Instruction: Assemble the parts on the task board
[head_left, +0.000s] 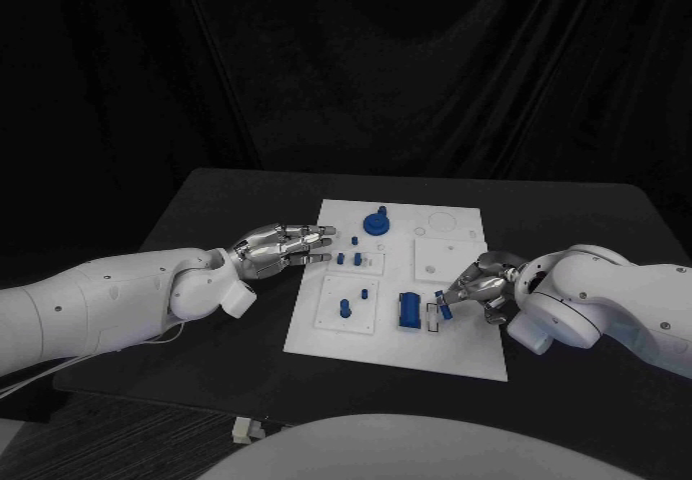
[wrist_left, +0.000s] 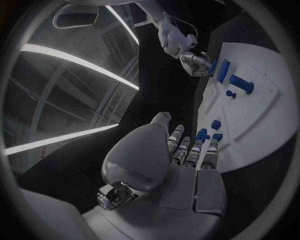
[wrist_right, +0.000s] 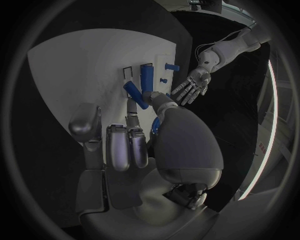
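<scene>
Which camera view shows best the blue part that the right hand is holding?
The right wrist view: the blue part lies close and unhidden, a slanted bar at the right hand's fingertips, over the task board. The head view shows it small and half hidden. The left wrist view shows it far away.

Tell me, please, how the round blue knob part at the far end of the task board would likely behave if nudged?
The round blue knob looks like rigid moulded plastic, so probably stiff and light. It lies flat on the task board; a sideways nudge might slide it.
</scene>
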